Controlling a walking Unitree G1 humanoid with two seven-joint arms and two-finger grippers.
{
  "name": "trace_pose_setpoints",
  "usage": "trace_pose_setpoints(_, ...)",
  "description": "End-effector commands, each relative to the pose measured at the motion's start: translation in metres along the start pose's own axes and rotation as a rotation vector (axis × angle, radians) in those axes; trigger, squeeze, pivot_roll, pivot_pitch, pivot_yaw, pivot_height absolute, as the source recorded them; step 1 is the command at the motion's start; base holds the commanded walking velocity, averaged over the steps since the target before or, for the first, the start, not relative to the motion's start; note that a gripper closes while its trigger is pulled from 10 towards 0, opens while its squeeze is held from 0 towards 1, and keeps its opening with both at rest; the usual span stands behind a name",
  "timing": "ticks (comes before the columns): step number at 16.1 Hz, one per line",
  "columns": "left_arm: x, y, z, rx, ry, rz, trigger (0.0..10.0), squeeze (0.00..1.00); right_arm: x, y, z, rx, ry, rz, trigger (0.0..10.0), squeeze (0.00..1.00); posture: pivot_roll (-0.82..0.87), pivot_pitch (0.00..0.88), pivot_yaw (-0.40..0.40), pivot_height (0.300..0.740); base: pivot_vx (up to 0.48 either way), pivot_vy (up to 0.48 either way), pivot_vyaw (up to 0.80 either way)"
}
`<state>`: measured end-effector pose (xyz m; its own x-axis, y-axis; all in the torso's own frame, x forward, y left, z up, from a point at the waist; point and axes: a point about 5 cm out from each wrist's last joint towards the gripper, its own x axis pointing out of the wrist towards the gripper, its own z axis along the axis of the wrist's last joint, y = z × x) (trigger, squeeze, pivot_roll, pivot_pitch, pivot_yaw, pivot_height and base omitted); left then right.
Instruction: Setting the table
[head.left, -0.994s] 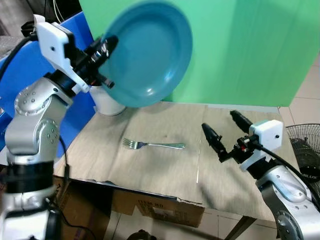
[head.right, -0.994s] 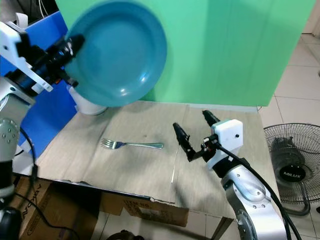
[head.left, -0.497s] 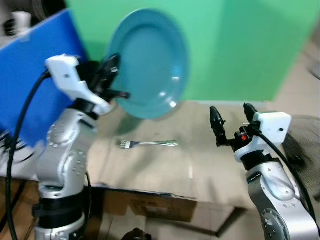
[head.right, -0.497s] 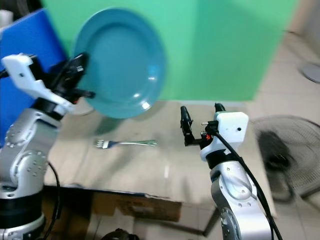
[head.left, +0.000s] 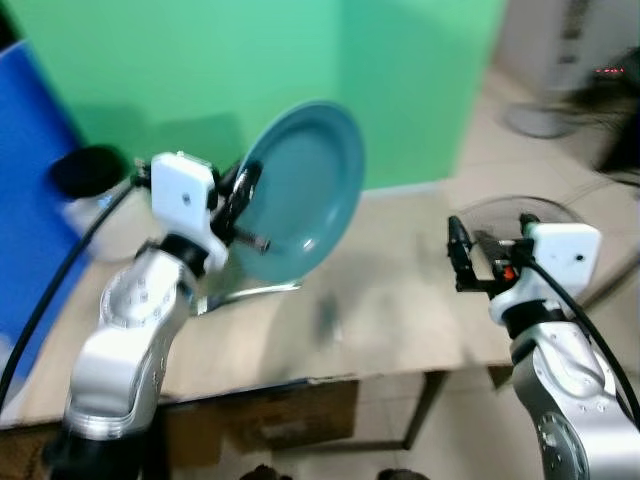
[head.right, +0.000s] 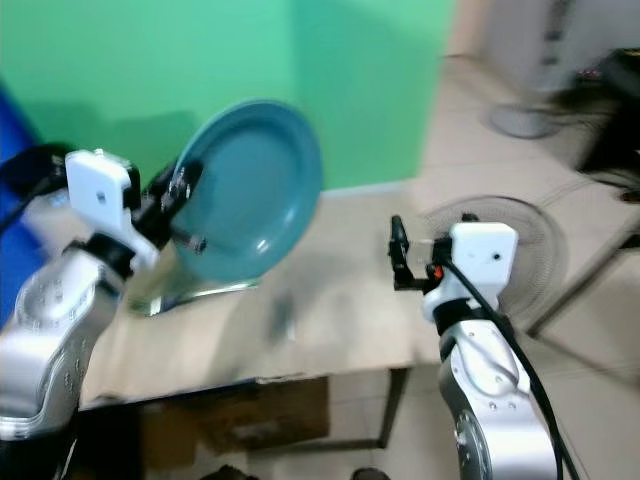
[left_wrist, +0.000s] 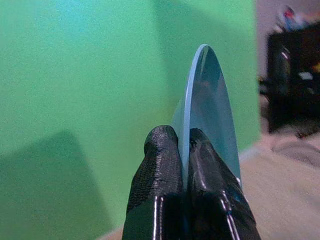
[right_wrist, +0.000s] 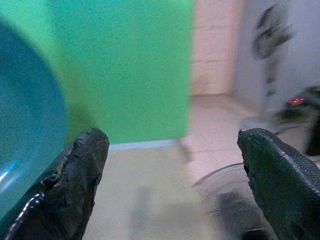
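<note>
Here, one teal plate (head.left: 298, 190), one table (head.left: 400, 300) and two grippers appear; the head views are blurred. The left gripper (head.left: 240, 196), at centre left of the left eye frame, is clamped on the plate's rim: the left wrist view shows its two black fingers (left_wrist: 159, 165) pressed against either face of the plate, which is seen there nearly edge-on. The plate is held clear above the table, standing almost on edge and tilted, its concave face turned toward the right of the frame and slightly toward the camera. Its long axis runs diagonally, from the gripped edge at lower left up to the free edge at upper right, in front of a green wall (head.left: 200, 80). A pale streak on the table just below the plate, at lower left of centre, is too blurred to identify, as is a dark smudge near the table's middle.

The right gripper (head.left: 466, 254) hovers at centre right of the frame, over the table's right end, well apart from the plate. It holds nothing; the right wrist view shows its two fingers (right_wrist: 80, 175) spread wide, with the plate's curved edge at that picture's left margin. A round floor fan (head.left: 520, 215), blurred, sits behind this gripper. A blue panel (head.left: 25, 170) fills the left edge of the frame.
</note>
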<state>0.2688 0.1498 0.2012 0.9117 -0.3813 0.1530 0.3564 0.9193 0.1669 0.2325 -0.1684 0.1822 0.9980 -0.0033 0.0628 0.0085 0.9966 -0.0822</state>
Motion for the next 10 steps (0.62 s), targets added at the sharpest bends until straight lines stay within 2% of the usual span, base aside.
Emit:
trace_pose_setpoints(1,-0.0001,-0.0024,0.0042,0.027,-0.005,0.003,10.0,0.0,0.0011,0.0004,0.0077,-0.02,-0.025,-0.001,10.0,0.0,0.04,0.0,0.1,0.74,0.0,0.0,-0.8)
trace_pose_setpoints(3,-0.0037,-0.0008,-0.0023,0.024,0.031,0.055,10.0,0.0,0.0032,0.0003,0.009,-0.04,-0.027,-0.002,10.0,0.0,0.05,0.0,0.101,0.74,0.0,0.0,-0.8)
trace_pose_setpoints(5,-0.005,-0.0033,-0.004,0.0,0.04,0.039,10.0,0.0,0.0055,-0.0001,0.0101,-0.046,-0.023,-0.002,10.0,0.0,0.05,0.0,0.088,0.74,0.0,0.0,-0.8)
trace_pose_setpoints(10,-0.0051,-0.0067,-0.0057,0.01,0.043,0.098,10.0,0.0,0.0069,0.0028,0.0063,-0.054,0.009,0.014,10.0,0.0,0.06,0.0,0.073,0.74,0.0,0.0,-0.8)
